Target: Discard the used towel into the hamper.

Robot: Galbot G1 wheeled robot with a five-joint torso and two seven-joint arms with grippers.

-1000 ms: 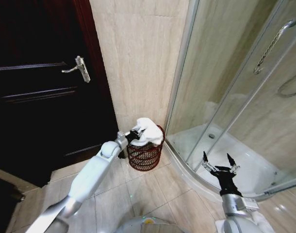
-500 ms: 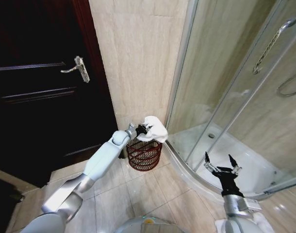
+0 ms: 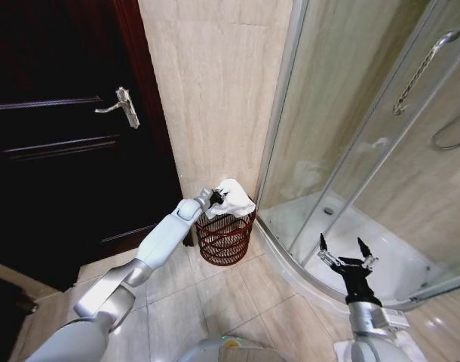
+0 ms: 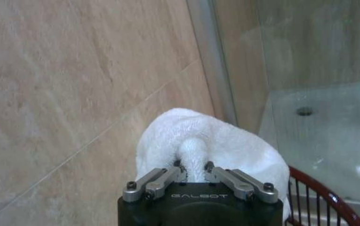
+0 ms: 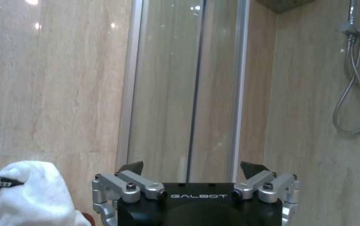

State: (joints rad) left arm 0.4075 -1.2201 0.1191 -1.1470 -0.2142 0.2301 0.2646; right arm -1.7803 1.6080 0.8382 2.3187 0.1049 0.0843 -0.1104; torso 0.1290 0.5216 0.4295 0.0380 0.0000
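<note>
We've got the crumpled white terry towel (image 3: 234, 198) pinched tight in our left pincer (image 3: 219, 199), draping down over the round red-brown wire hamper (image 3: 225, 237) (inside hidden). Right pincer (image 3: 349, 256) idles w/ fingers spread, empty.

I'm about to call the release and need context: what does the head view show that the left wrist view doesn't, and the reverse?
Head view alone: the whole round dark red-brown wire hamper on the tiled floor, the dark wooden door, and the right gripper open by the shower tray. Left wrist view alone: the close-up of the left gripper pinching a fold of the white terry towel. Both show the towel held above the hamper's rim, beside the glass shower enclosure.
</note>
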